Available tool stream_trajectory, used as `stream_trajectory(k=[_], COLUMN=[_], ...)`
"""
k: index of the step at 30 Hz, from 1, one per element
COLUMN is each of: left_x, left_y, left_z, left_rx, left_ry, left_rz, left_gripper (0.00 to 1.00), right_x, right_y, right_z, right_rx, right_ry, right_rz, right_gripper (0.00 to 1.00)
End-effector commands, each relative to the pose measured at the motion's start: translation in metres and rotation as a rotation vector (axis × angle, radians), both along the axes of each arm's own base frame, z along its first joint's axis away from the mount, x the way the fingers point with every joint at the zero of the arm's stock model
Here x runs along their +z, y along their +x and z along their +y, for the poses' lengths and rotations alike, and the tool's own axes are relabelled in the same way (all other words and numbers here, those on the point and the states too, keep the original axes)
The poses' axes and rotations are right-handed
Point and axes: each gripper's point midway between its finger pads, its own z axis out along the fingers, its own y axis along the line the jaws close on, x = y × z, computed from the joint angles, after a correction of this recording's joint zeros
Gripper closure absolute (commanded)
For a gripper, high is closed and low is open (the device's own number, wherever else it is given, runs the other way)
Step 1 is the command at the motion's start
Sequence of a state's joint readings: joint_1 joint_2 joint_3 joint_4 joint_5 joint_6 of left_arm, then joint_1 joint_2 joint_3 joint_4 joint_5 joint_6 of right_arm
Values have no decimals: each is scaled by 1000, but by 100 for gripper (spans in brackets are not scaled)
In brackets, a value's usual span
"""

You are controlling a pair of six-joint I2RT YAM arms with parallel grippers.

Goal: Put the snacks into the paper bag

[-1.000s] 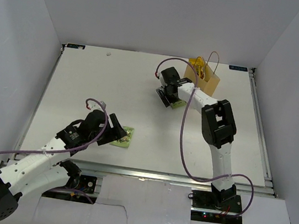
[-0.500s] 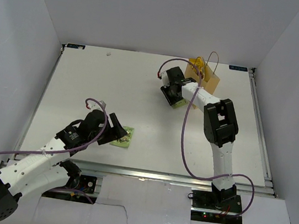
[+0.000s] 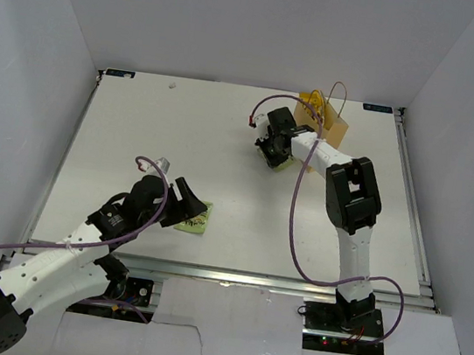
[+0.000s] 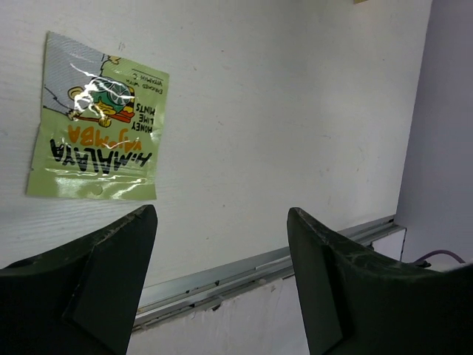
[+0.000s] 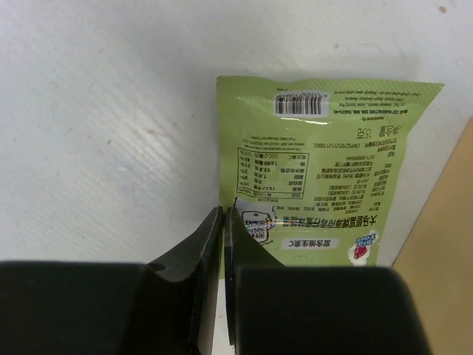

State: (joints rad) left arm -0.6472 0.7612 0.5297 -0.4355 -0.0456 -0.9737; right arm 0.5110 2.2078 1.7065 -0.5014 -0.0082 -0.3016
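Roughly midway, we judge: yellow packs show inside the paper bag. Our right gripper has its jaws clamped on a green packet just beside the bag. Our left gripper, jaws apart, hovers near a mint packet lying on the surface.

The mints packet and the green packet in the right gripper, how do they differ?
The mints packet lies flat on the table, front up, clear of the open left gripper. The green packet is pinched at its side edge by the right gripper, barcode side showing. Both are light green.
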Motion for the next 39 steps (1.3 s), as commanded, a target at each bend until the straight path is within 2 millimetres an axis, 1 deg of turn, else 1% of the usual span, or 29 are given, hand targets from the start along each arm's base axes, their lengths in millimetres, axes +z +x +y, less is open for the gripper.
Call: stream_trajectory(k=[1, 5, 6, 7, 8, 9, 10, 11, 12, 13, 14, 15, 16, 17, 18, 19, 20, 21, 23, 24, 25, 26, 27, 28, 30, 32, 36, 38, 39], left_x=[21, 27, 26, 33, 32, 27, 33, 31, 35, 27, 25, 28, 26, 9, 5, 12, -3, 3, -2, -11, -6, -8, -15, -13, -17, -30, -39, -48, -45], left_y=[9, 18, 21, 26, 29, 28, 34, 37, 42, 48, 52, 58, 63, 66, 71, 78, 81, 88, 94, 98, 103, 106, 108, 113, 117, 122, 129, 132, 136], left_z=[-13, -22, -24, -29, -31, -38, -44, -47, -53, -61, -65, -71, -77, -84, -88, -95, -101, -107, -113, -115, -119, -121, -123, -126, -130, -134, -139, -139, -141], left_rx=[-24, -25, -22, -15, -9, -31, -25, -27, -30, -38, -45, -49, -55, -59, -62, -68, -79, -86, -86, -81, -81, -77, -73, -72, -67, -57, -23, 10, 17], left_ry=[-85, -128, -132, -163, -178, -190, -227, -235, -253, -256, -258, -268, -272, -255, -251, -259, -241, -250, -248, -240, -251, -253, -246, -253, -254, -248, -262, -267, -271], left_rz=[-79, -109, -106, -127, -128, -103, -119, -113, -123, -101, -93, -91, -81, -22, -7, -9, 30, 23, 37, 57, 45, 48, 63, 59, 69, 103, 143, 170, 165], left_gripper=[18, 18, 18, 17, 16, 15, 15, 14, 15, 14, 14, 14, 15, 15, 15, 15, 15, 15, 15, 16, 16, 16, 16, 16, 16, 16, 21, 23, 24], right_x=[-29, -15, -4, -7, -4, 10, 8, 11, 22, 26, 26, 36, 40, 44, 49, 52, 55, 59, 60, 60, 60, 59, 60, 57, 57, 57, 60, 62, 64], right_y=[-51, -60, -59, -68, -70, -70, -78, -81, -84, -87, -93, -96, -97, -100, -105, -108, -110, -115, -119, -122, -124, -126, -127, -129, -131, -134, -134, -133, -134], right_z=[-5, -3, 1, -1, -1, 2, 0, 0, 3, 4, 3, 5, 6, 7, 7, 8, 9, 9, 9, 10, 10, 9, 9, 8, 8, 7, 7, 8, 9], right_rx=[79, 114, 126, 129, 135, 144, 149, 153, 164, 170, 172, 183, 187, 192, 197, 201, 201, 206, 208, 208, 208, 207, 208, 203, 204, 206, 206, 205, 207], right_ry=[-8, 40, 67, 71, 81, 116, 122, 136, 163, 178, 185, 211, 225, 238, 257, 267, 280, 296, 307, 314, 318, 320, 325, 324, 325, 332, 336, 339, 345], right_rz=[177, 158, 134, 146, 140, 109, 120, 114, 100, 98, 106, 93, 83, 81, 78, 80, 81, 83, 91, 99, 104, 109, 111, 119, 123, 125, 121, 117, 116], right_gripper=[92, 92, 92, 92, 92, 92, 92, 92, 92, 92, 92, 92, 92, 92, 92, 92, 92, 92, 92, 92, 92, 92, 92, 92, 92, 92, 92, 92, 92])
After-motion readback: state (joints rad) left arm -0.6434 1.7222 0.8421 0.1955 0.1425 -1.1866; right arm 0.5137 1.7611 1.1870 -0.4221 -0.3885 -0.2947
